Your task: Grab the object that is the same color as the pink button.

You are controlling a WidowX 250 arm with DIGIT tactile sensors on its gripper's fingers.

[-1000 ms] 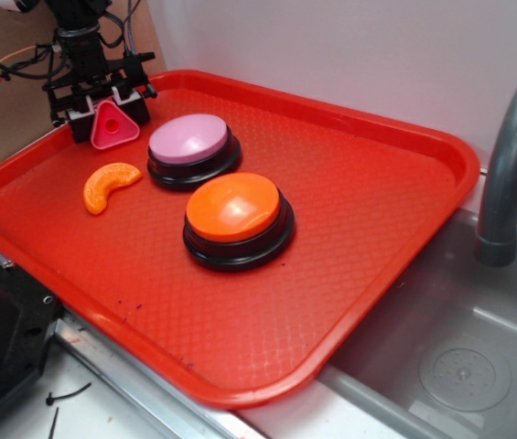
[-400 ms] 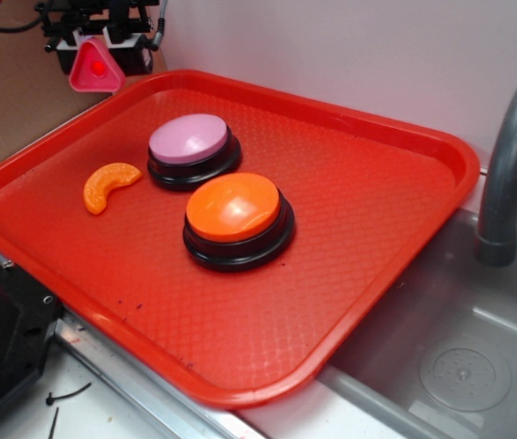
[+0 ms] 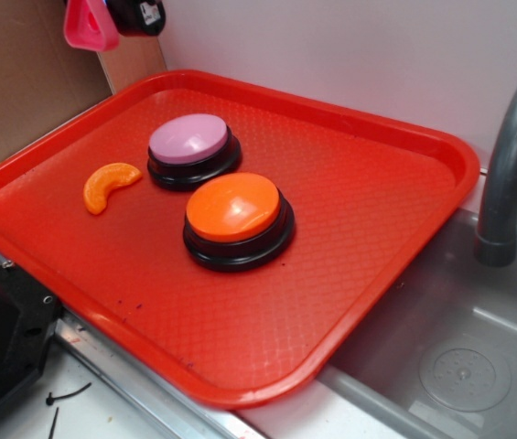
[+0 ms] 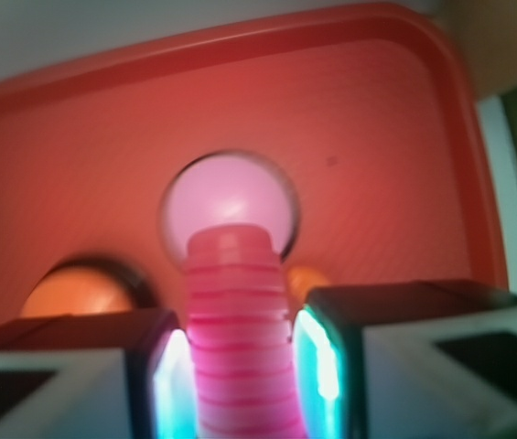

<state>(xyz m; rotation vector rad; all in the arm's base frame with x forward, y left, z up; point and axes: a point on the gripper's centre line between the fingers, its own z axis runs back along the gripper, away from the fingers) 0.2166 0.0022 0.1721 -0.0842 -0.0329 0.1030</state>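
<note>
Claw at top left corner of exterior view, mostly cut off by frame edge, raised well clear of the red tray. Clamped on the hot-pink triangle — wrist view shows its ribbed pink edge squeezed between both pads, glare on the inner pad faces. Triangle hangs in the air, touching nothing but the claw.

Below and ahead of the claw: pink button, lilac dome on black base, seated on the tray near its far left part. In wrist view the same button sits directly beyond the triangle's tip, blurred.

Past the pink button, farther from the claw: orange button, just beside the pink one, bases near but whether touching cannot be told. In wrist view only part of it shows, off to the left of the triangle.

Below the claw, left of the pink button in exterior view: orange crescent slice, flat on the tray, apart from both buttons. Small orange patch right of the triangle in wrist view — probably the slice, too blurred to confirm.

Well away from the claw, on the far right: grey faucet over a grey sink basin, beside the tray's right edge.
</note>
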